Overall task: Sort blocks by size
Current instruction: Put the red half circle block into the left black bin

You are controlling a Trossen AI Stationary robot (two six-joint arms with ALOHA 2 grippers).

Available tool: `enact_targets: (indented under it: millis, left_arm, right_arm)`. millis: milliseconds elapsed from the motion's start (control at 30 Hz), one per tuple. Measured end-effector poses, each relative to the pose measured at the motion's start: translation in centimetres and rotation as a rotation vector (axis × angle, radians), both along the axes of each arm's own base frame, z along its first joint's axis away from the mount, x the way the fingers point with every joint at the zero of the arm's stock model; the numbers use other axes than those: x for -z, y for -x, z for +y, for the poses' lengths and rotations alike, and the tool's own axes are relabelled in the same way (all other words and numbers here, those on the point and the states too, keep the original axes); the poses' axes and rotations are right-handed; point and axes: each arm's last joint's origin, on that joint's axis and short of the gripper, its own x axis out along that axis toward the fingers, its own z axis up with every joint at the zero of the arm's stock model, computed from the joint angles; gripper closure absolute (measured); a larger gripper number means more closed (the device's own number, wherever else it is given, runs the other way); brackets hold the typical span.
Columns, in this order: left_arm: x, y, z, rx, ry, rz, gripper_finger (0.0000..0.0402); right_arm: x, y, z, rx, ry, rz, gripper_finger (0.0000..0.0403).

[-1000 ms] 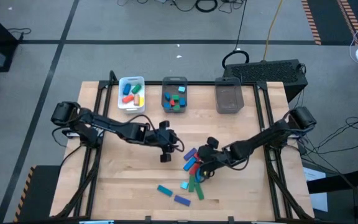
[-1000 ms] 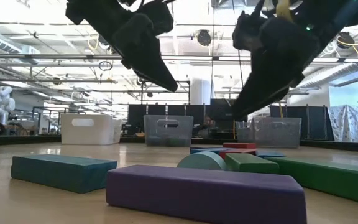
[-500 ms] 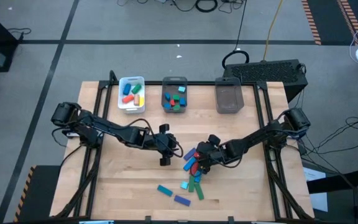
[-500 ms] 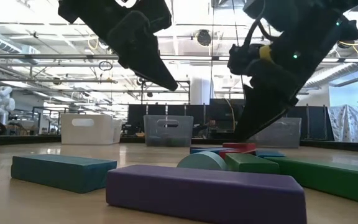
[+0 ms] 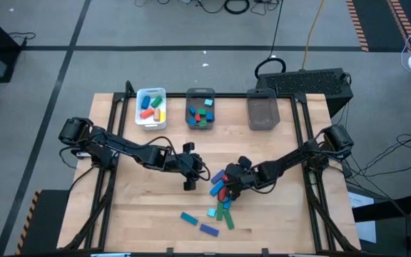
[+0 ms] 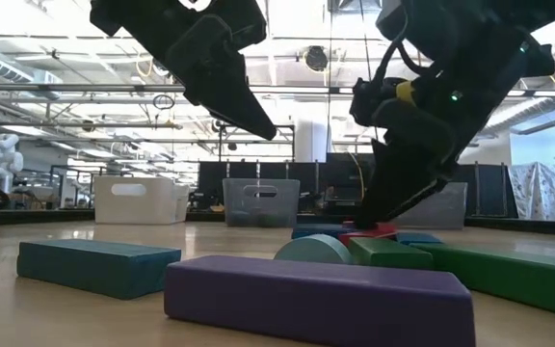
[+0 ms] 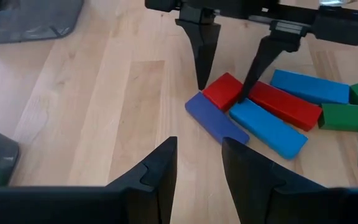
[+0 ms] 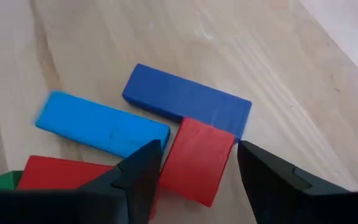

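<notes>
Overhead, a pale wooden table [image 5: 141,207] stands on a grey floor crossed by dark lines, with cables and a black keyboard [image 5: 312,80] just behind its far edge. Along that far edge sit a white tray [image 5: 150,107] holding red, orange, yellow and blue blocks, a grey bin [image 5: 200,108] with blue, green, red and teal blocks, and a second grey bin [image 5: 262,112]. The left gripper [image 5: 189,182] hangs over bare wood near the table's middle. The right gripper [image 5: 223,187] is down at a cluster of loose blocks [image 5: 222,200]; a teal bar [image 5: 189,218] and a purple bar [image 5: 208,229] lie a little apart nearer the front edge.

Level with the tabletop, the purple bar [image 6: 316,294] and teal bar [image 6: 96,265] fill the foreground, with a green bar [image 6: 509,275] to one side. Behind them is a large hall with ceiling beams, bright lights, dark partitions and a white robot figure [image 6: 3,159] far off. The right gripper [image 6: 379,217] reaches the table at a red block [image 6: 372,229]; the left one [image 6: 253,125] hangs well above the wood.

From the left wrist, its own fingers [image 7: 157,168] are parted with nothing between them. Ahead, the right gripper [image 7: 225,90] stands open with its tips on either side of a short red block [image 7: 222,91], which touches a dark blue block [image 7: 215,118] and a light blue bar [image 7: 267,129].

From the right wrist, the parted fingers [image 8: 142,171] straddle the short red block [image 8: 196,160] without visibly pressing it.
</notes>
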Motion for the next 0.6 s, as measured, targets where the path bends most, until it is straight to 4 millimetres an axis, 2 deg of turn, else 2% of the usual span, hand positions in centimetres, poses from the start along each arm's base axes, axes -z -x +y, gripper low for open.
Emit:
enact_targets:
  millis: [200, 600]
  left_arm:
    - [0.0, 0.0, 0.0, 0.001, -0.009, 0.001, 0.0272]
    - [0.0, 0.0, 0.1, -0.013, -0.022, -0.001, 0.0272]
  right_arm:
    - [1.1, 1.1, -0.4, 0.036, 0.009, 0.038, 0.0237]
    - [1.0, 1.0, -0.4, 0.021, 0.040, 0.017, 0.0275]
